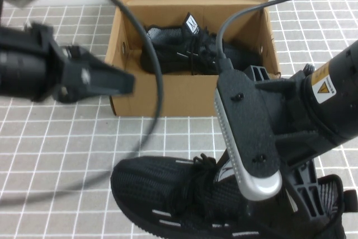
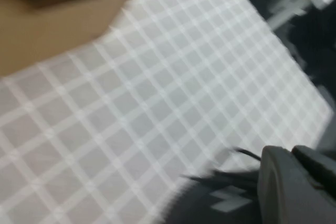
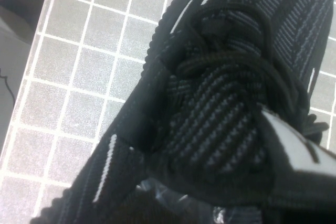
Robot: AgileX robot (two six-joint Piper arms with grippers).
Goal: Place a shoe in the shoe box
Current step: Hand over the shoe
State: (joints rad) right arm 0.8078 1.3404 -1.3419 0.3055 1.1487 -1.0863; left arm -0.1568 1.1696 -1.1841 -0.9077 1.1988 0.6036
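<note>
The shoe (image 1: 168, 194), a black knit sneaker with white dashes, hangs from my right gripper over the table's near edge, toe to the left. It fills the right wrist view (image 3: 220, 119), where its white logo tab (image 3: 294, 145) shows. My right gripper (image 1: 305, 194) is at the shoe's tongue and collar, mostly hidden by its wrist. The brown shoe box (image 1: 168, 90) stands open behind, lid flap up. My left gripper (image 1: 126, 84) is shut and empty, hovering by the box's front left corner. In the left wrist view the left gripper (image 2: 294, 182), the box (image 2: 52, 30) and the shoe (image 2: 210, 203) show.
The identical mate (image 1: 184, 48) lies inside the box, taking up most of the floor. Black cables (image 1: 156, 65) arc over the box and table. A grey checked cloth (image 1: 56, 155) covers the table.
</note>
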